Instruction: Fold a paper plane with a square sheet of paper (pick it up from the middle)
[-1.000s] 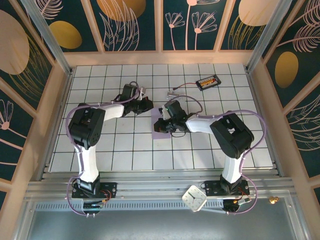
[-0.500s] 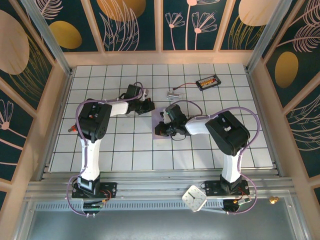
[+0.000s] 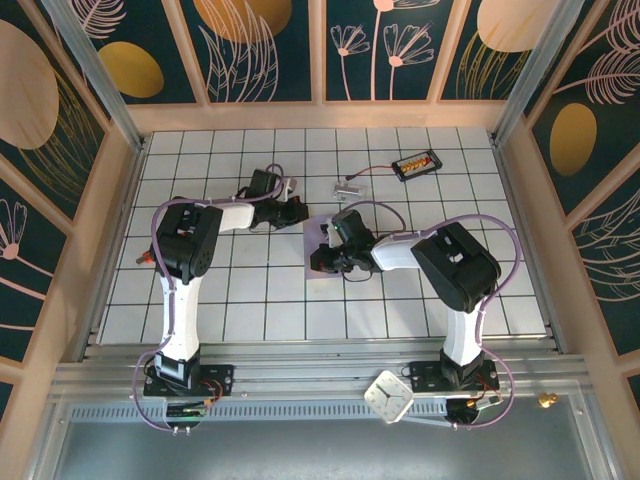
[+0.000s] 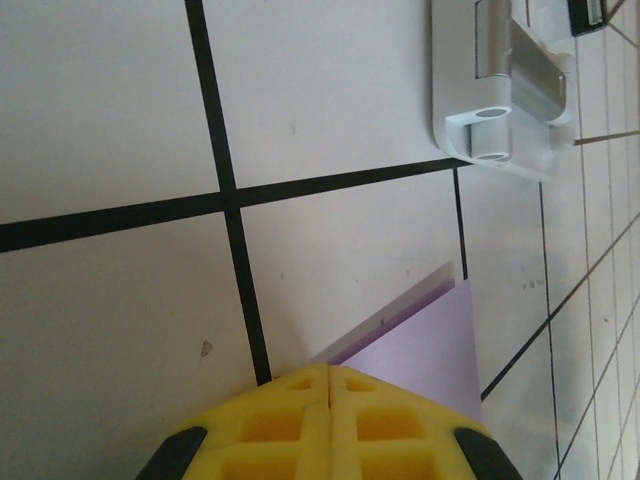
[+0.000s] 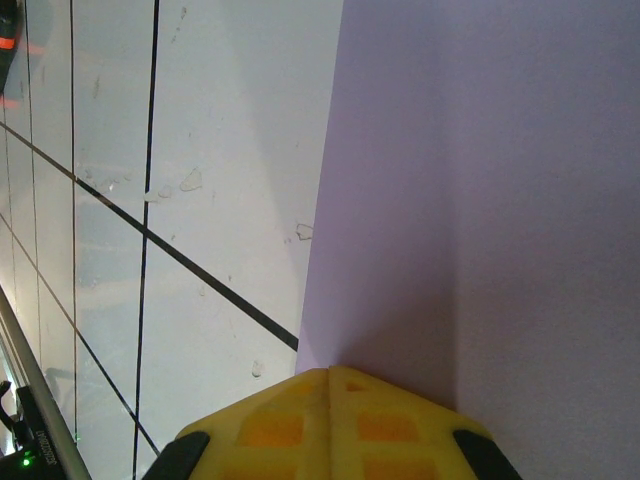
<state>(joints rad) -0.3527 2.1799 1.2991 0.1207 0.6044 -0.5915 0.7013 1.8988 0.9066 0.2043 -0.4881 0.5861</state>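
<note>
No legible text, label, brand or number appears in any view. The small white dial square (image 3: 388, 396) at the near edge carries marks too small to read. The black module (image 3: 415, 164) at the far right of the worktop (image 3: 250, 310) shows orange marks, also unreadable.

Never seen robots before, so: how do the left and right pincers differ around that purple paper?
The left pincer sits by a corner of the purple paper; the right pincer sits just inside one straight edge. Ahead of the left pincer lies mostly white tile; ahead of the right pincer, mostly paper. Both have yellow pads pressed shut.
</note>
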